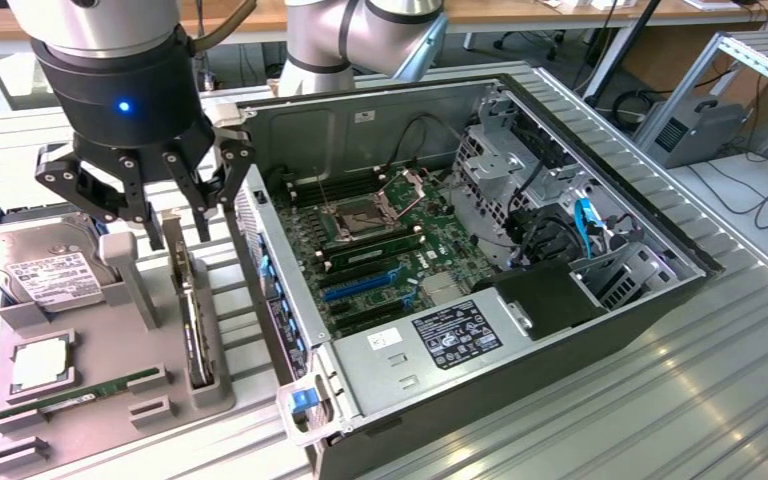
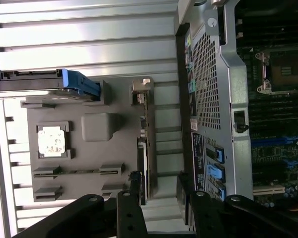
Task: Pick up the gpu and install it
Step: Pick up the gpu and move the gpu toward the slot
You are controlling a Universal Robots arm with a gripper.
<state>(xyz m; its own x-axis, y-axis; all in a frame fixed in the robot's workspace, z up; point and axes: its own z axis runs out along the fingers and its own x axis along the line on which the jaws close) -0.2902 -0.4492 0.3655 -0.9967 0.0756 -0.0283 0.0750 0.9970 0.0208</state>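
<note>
The open computer case (image 1: 357,115) lies right in the exterior view, with no card fitted. Left of it, on the grey tray (image 1: 104,430), the gripper (image 1: 151,195) hovers wide-fingered and empty over the far end of the gpu (image 1: 192,320), which stands on edge, not yet lifted.

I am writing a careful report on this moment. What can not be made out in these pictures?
- Graphics card: it stands on edge in the grey tray, so neither view shows its broad faces plainly.
- Claw: open; the exterior view cannot tell whether its fingers touch the card.
- Hard drive label: too small to read, exterior view.
- Computer case: near corner cut off by the exterior view's bottom edge.
</note>
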